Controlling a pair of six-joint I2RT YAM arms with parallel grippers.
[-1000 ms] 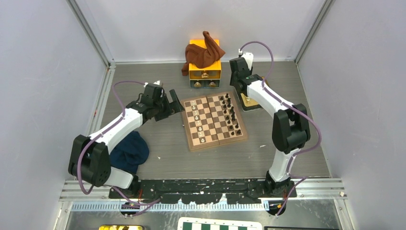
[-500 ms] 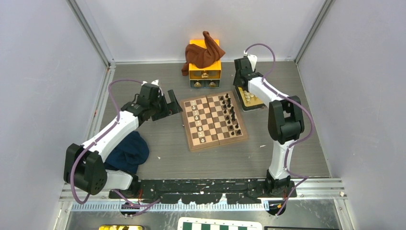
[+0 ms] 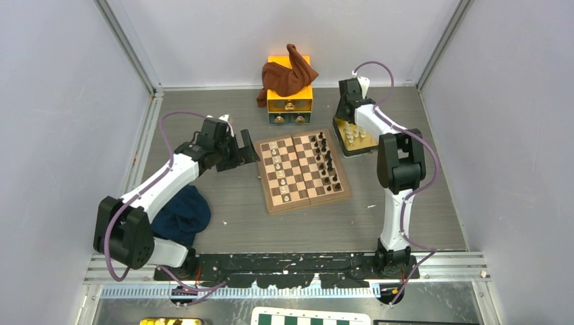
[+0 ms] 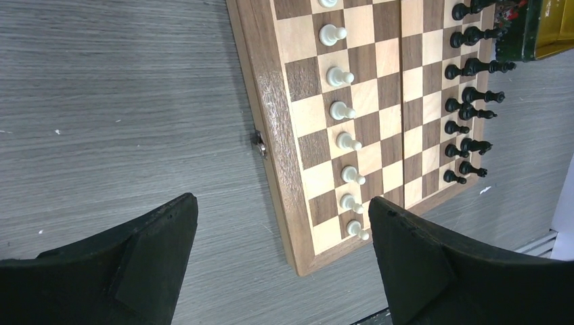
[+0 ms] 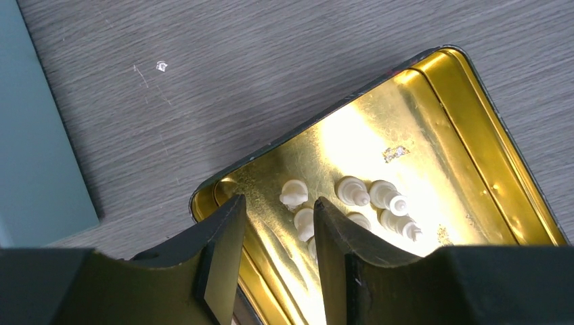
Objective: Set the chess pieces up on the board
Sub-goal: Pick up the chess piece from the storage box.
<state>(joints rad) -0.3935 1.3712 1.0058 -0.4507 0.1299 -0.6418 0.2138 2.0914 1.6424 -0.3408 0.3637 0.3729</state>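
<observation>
The wooden board [image 3: 302, 170] lies mid-table. A row of white pawns [image 3: 278, 170] stands near its left side and two rows of dark pieces [image 3: 327, 160] on its right side. In the left wrist view the board [image 4: 265, 101], the pawns [image 4: 342, 108] and the dark pieces [image 4: 467, 108] show. My left gripper [image 3: 247, 150] is open and empty beside the board's left edge [image 4: 281, 200]. My right gripper [image 3: 349, 114] hovers at the back end of a gold tin [image 3: 363, 145], slightly open and empty [image 5: 277, 203]. Several white pieces [image 5: 352, 193] stand in the tin [image 5: 474, 122].
A yellow drawer box [image 3: 290, 101] with a brown cloth [image 3: 288, 74] stands behind the board. A dark blue cloth [image 3: 181, 213] lies at the front left. A green-and-white board [image 3: 311, 317] lies below the arm bases. Grey walls close in both sides.
My right arm has lowered its gripper at the tin's far end. The left gripper has barely moved.
</observation>
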